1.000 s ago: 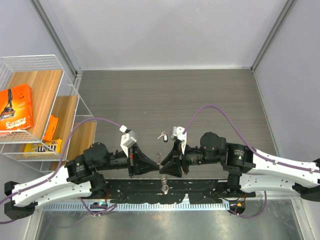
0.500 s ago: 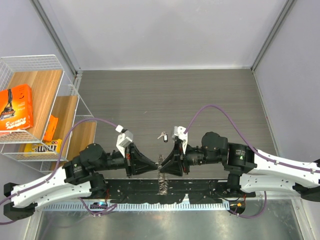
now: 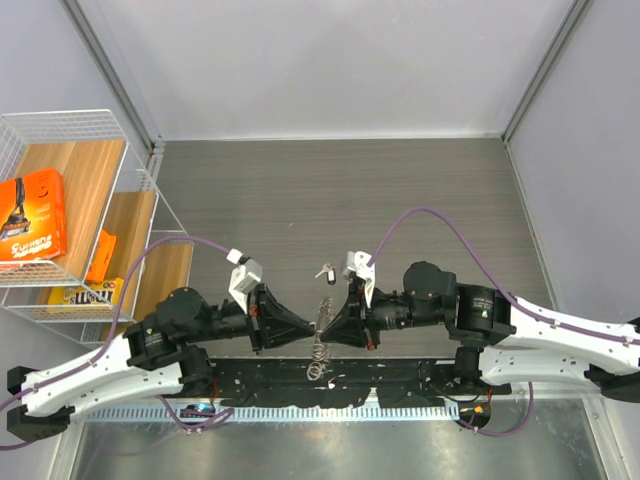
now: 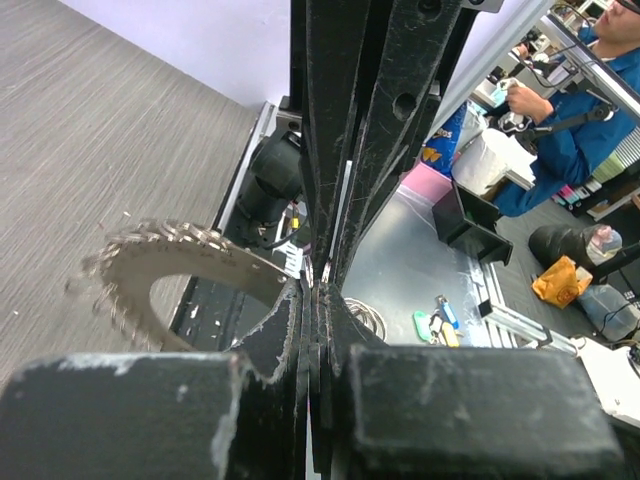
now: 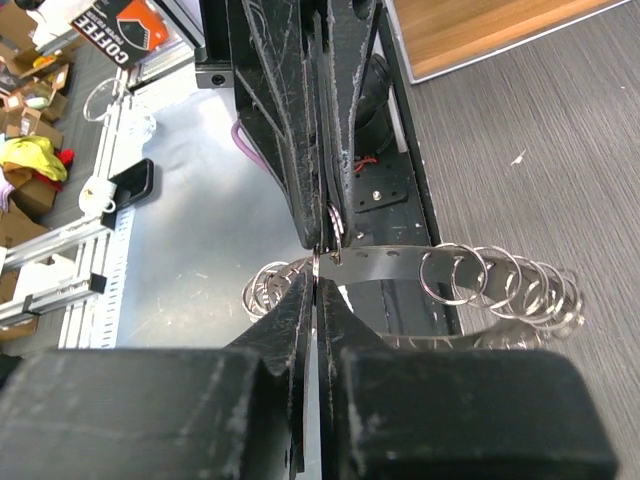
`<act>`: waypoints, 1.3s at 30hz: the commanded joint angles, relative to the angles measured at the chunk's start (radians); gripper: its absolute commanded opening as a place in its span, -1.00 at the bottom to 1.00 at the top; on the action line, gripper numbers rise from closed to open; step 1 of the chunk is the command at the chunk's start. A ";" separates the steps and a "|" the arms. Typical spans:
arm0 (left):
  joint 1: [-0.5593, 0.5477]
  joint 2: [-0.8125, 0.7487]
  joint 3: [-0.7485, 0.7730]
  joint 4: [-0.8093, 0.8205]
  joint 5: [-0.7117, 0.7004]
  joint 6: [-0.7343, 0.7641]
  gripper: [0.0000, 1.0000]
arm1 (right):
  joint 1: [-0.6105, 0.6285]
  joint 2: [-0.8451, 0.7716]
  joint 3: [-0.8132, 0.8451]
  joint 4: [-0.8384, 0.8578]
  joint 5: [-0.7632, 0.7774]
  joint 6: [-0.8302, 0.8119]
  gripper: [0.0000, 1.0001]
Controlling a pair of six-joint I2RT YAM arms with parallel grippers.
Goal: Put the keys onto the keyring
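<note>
My left gripper [image 3: 311,326] and right gripper [image 3: 326,323] meet tip to tip above the table's near edge, both with jaws shut. Between them hangs the keyring [image 3: 318,348], a silvery toothed band carrying several thin split rings. In the left wrist view my left gripper [image 4: 318,288] pinches at the band [image 4: 160,262]. In the right wrist view my right gripper [image 5: 317,268] is shut on a thin ring at the perforated band [image 5: 400,262], with split rings [image 5: 500,285] strung along it. One small silver key with a dark head [image 3: 325,271] lies on the table just beyond the grippers.
A white wire basket [image 3: 120,150] with an orange box [image 3: 30,215] stands at the left over wooden shelves. A black rail [image 3: 400,385] runs along the near edge. A metal bench [image 4: 420,260] beyond it holds small coloured key tags [image 4: 440,322].
Both grippers have barely moved, still tip to tip. The hanging bunch of rings has shifted a little.
</note>
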 commanded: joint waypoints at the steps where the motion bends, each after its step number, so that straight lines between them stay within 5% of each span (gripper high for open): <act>1: 0.000 -0.014 0.047 -0.003 -0.054 0.010 -0.67 | 0.005 0.011 0.089 -0.023 0.009 -0.046 -0.89; 3: 0.000 -0.036 0.054 -0.053 -0.081 0.013 -0.16 | 0.005 0.022 0.139 -0.092 0.029 -0.069 -0.89; 7: 0.000 -0.085 0.065 -0.127 -0.132 0.005 0.56 | 0.005 0.040 0.211 -0.181 0.061 -0.108 -0.88; 11: 0.000 -0.123 0.082 -0.161 -0.152 -0.007 0.87 | 0.005 0.084 0.292 -0.253 0.044 -0.134 -0.88; 28: -0.001 0.053 0.269 -0.239 0.079 0.122 0.89 | 0.029 0.287 0.619 -0.550 -0.131 -0.241 -0.89; 39: -0.001 0.114 0.237 -0.136 0.171 0.126 0.57 | 0.029 0.321 0.649 -0.539 -0.132 -0.224 -0.88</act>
